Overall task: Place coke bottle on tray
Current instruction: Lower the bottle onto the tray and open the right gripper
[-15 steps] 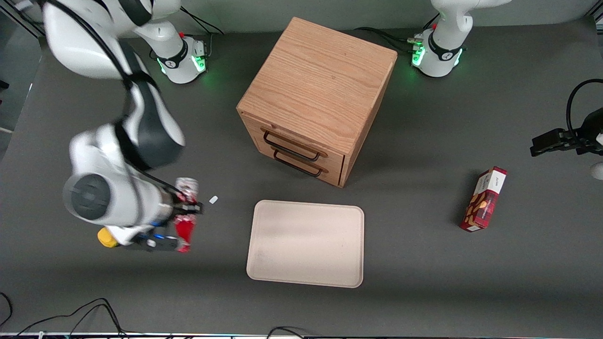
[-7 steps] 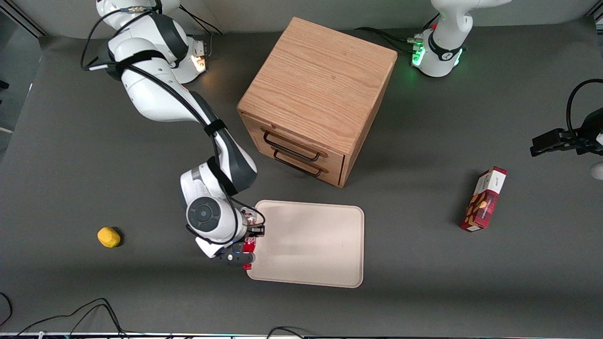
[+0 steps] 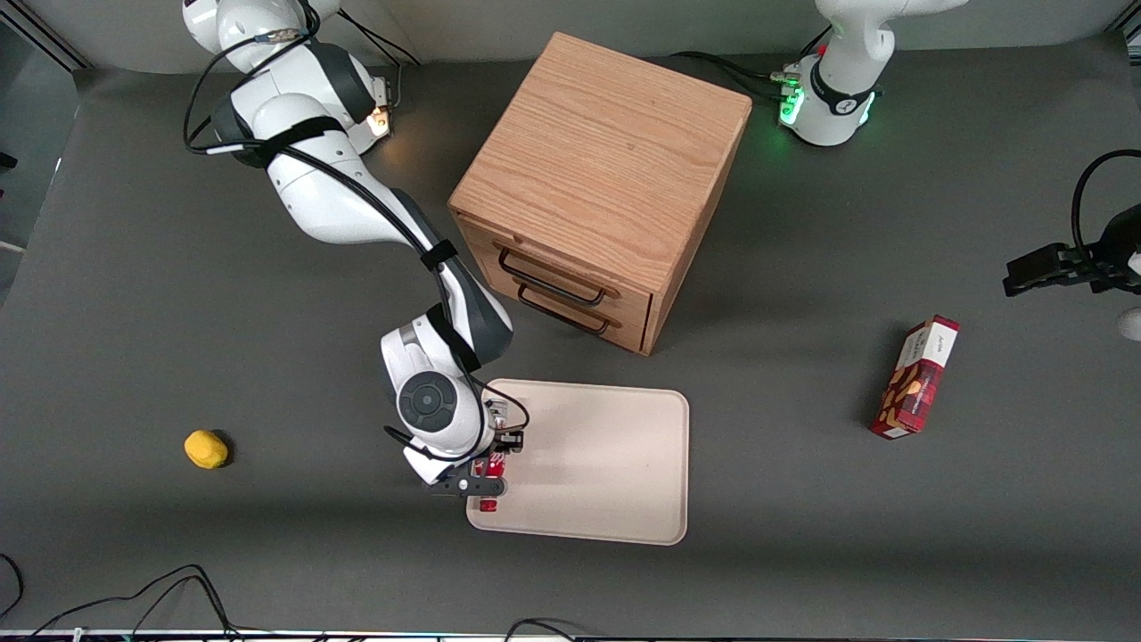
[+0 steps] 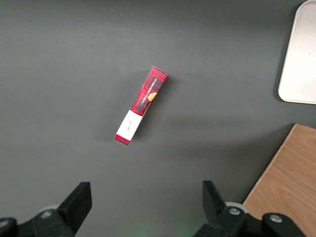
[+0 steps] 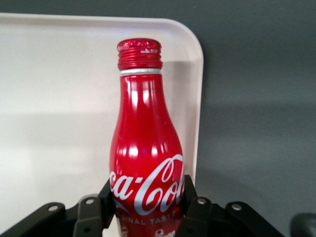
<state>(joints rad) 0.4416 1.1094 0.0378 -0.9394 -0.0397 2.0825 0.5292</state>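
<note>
Red and glossy, the coke bottle (image 5: 146, 148) lies pinched between the end effector's (image 3: 488, 471) two fingers, its neck pointing out ahead over the tray (image 3: 606, 464). The pickup looks done; lowering and release remain, as far as I can judge. The end effector hangs over the tray corner nearest the working arm's end of the table, with bare tray stretching ahead of it. The arm reaches out long from its base, wrist bent downward.
</note>
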